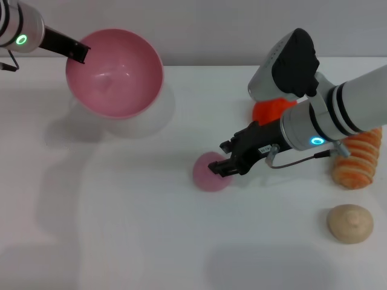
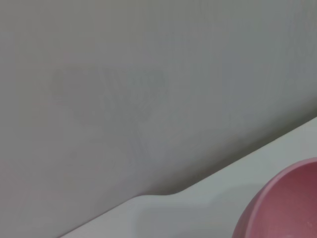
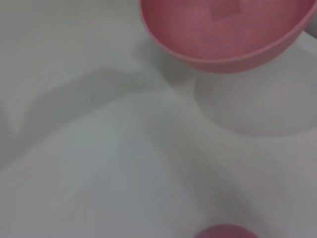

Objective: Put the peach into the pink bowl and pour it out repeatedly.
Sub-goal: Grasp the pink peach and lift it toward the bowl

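White cylindrical arms with black banding, glowing green ring behind the left gripper (image 1: 77, 52) fingers, blue-green ring behind the right gripper (image 1: 228, 167) fingers, black fingers, thin cable loop, grey-black wrist housing

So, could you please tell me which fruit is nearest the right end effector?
The peach, pale pink, right at the right end effector; the orange-red one lies behind that arm.

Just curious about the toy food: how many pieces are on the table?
4: the peach at the right claw, an orange-red fruit behind that arm, a striped orange piece, a beige bun. More may hide.
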`<state>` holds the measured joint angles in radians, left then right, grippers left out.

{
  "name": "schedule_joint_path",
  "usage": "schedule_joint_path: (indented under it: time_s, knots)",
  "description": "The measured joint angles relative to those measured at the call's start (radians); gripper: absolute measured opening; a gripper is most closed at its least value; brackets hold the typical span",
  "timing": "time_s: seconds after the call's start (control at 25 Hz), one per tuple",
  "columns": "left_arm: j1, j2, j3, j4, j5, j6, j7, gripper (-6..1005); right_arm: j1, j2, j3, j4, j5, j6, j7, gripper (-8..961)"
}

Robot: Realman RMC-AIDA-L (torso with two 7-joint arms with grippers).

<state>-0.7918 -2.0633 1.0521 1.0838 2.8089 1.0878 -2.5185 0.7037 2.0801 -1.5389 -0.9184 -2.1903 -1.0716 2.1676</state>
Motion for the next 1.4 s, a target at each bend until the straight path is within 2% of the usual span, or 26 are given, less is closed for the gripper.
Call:
schedule_joint_path:
  time_s: [0.36,1.32,1.4]
  knots:
    - [0.014,0.000,0.018,-0.001,-0.027,-0.013,0.000,59,0.000,0.001,-0.056,0.007,0.005,0.034,0.004,486]
    - [0.032,-0.001,0.082,0.010,-0.045,-0.022,-0.015,61,-0.002,0.002,-0.125,0.057,0.032,0.122,0.003,477]
    - [0.036,-0.002,0.084,0.010,-0.045,-0.022,-0.020,61,-0.003,0.002,-0.125,0.057,0.032,0.123,0.004,399]
